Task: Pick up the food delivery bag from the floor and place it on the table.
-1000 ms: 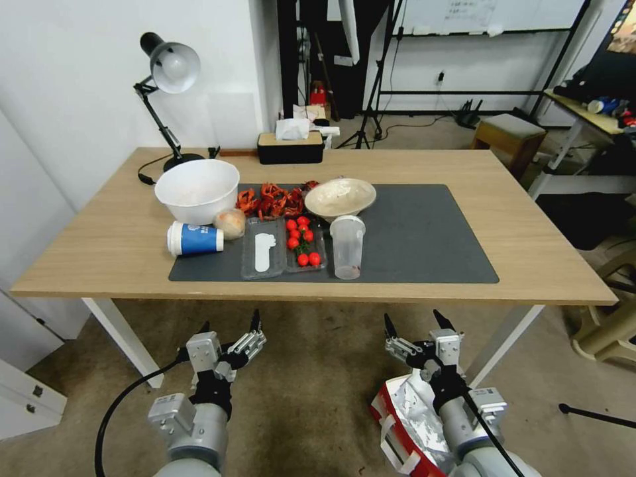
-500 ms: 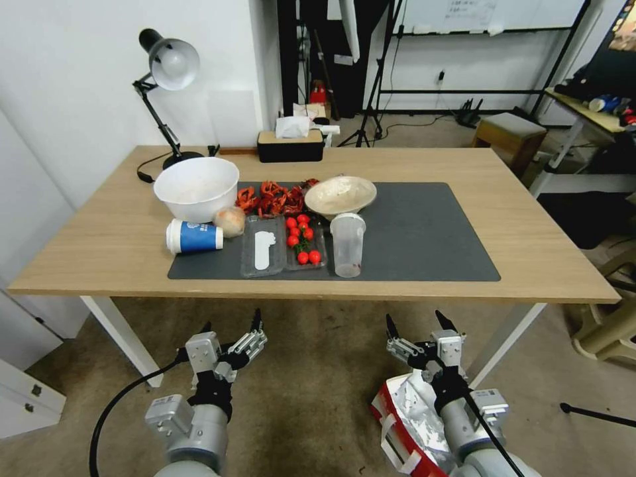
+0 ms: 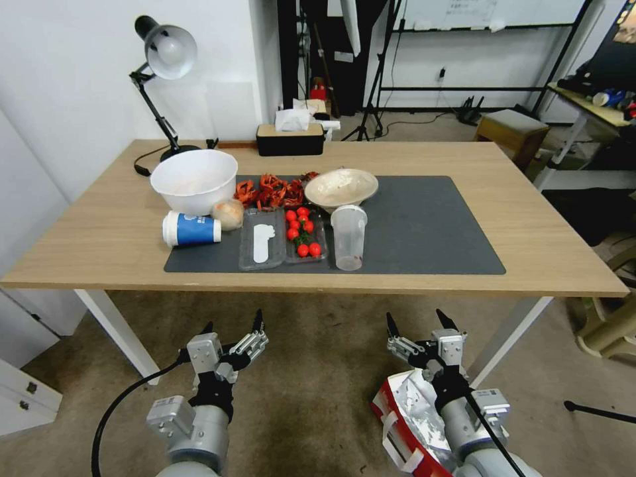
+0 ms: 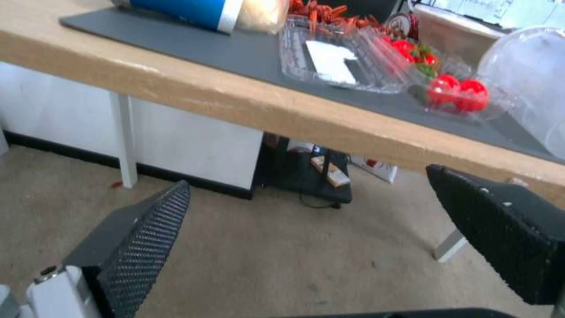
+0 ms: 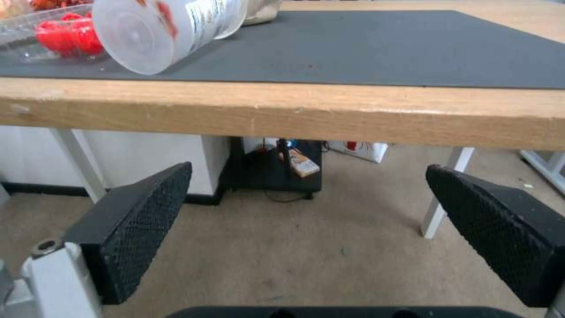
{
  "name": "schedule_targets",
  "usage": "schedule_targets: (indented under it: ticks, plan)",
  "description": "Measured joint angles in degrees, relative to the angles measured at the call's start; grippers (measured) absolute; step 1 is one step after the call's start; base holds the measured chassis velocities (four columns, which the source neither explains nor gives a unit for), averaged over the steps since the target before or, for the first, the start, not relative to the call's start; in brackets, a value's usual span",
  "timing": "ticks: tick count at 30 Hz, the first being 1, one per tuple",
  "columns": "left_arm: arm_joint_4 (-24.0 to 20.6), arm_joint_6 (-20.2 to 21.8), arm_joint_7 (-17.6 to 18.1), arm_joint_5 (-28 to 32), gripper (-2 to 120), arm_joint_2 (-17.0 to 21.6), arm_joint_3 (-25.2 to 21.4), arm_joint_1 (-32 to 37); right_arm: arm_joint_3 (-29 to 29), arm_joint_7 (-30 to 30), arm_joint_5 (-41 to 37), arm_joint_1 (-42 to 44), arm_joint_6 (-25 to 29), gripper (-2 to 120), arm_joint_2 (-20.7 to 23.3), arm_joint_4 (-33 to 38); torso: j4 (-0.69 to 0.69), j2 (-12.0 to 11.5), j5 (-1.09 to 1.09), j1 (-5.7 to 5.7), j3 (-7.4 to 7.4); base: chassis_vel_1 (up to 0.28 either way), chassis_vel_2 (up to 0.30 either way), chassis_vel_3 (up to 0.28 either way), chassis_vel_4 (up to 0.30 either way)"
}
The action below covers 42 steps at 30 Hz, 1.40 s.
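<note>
Food delivery bag [image 3: 407,424], boxy, white and red with silver foil lining, sits on the worn beige floor [image 3: 318,371] at our right, partly under our right arm. From the head we see our left gripper [image 3: 232,326] and right gripper [image 3: 416,319] held low before the light wood table [image 3: 530,245], fingers spread wide, holding nothing. Our left wrist shows its black pads [image 4: 147,238] apart below the table edge. Our right wrist shows the same beneath a clear plastic cup [image 5: 159,31].
</note>
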<state>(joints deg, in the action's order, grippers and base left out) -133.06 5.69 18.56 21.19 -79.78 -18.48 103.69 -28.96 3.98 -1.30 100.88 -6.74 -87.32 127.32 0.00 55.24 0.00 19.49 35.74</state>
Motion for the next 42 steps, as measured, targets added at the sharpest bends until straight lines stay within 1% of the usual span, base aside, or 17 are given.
schedule_targets:
  ticks: [16,18,20,27,30,39,42]
  plan:
    - [0.0,-0.2,0.1,0.1,100,0.2,-0.1,0.2,0.0,0.1,-0.1,-0.6,0.0,100,0.0,-0.8,0.00,-4.3,0.00,-1.87,-2.43,0.000,0.000,0.000,0.000]
    - [0.0,-0.2,0.1,0.1,100,0.2,-0.1,0.2,0.0,0.1,-0.1,-0.6,0.0,100,0.0,-0.8,0.00,-4.3,0.00,-1.87,-2.43,0.000,0.000,0.000,0.000]
    - [0.3,-0.3,0.1,0.2,100,0.3,-0.1,0.1,0.0,0.1,-0.1,-0.5,0.0,100,0.0,-0.8,0.00,-5.5,0.00,-2.36,-3.12,0.000,0.000,0.000,0.000]
    - [0.7,-0.5,0.1,0.3,100,0.3,0.0,-0.1,-0.1,0.1,-0.1,-0.4,0.0,100,0.0,-0.8,0.00,-6.8,0.00,-2.93,-3.81,0.000,0.000,0.000,0.000]
    - [1.0,-0.5,0.1,0.3,100,0.2,0.1,-0.5,0.0,0.1,-0.1,-0.6,-0.1,100,-0.3,-0.7,0.00,-8.0,0.00,-3.45,-4.55,0.000,0.000,0.000,0.000]
    - [1.2,-0.6,0.0,0.2,100,0.2,0.2,-0.3,0.2,0.1,-0.1,-0.8,-0.3,100,-0.6,-0.7,0.00,-10.0,0.00,-4.28,-5.76,0.000,0.000,0.000,0.000]
    - [1.1,-0.6,0.0,0.2,100,0.3,0.2,-0.2,0.2,0.1,0.0,-0.7,-0.3,100,-0.6,-0.9,0.00,-11.1,0.00,-4.72,-6.37,0.000,0.000,0.000,0.000]
